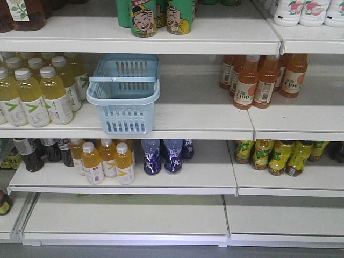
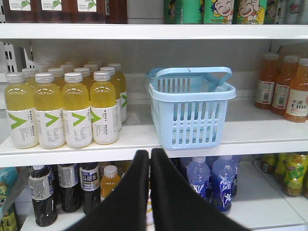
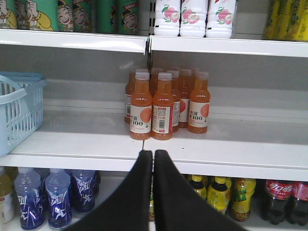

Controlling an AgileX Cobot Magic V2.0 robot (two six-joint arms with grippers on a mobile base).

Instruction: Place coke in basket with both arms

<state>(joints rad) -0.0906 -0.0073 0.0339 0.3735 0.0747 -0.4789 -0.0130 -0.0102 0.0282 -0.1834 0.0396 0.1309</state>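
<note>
**Shop shelves ahead, coke standing low on my right**

White shelving is filling every view, and I am hanging in front of it with nothing in either gripper. My left gripper is showing its two black fingers pressed together, and my right gripper is doing the same.

The basket is sitting on the middle shelf between the yellow drink bottles and the orange drink bottles. It is looking empty (as far as its slots are letting me see). It is standing just above my left gripper and a little to its right.

The coke is showing up best in the right wrist view, with red caps and red wrap. It is standing upright one shelf below the orange drink bottles, at the far right edge, beside the yellow-green bottles.

So it is lying down and to the right of my right gripper, long axis vertical, and my right arm is plainly the nearer one. I am judging that those fingers need to open before dropping towards that lower shelf.
</note>
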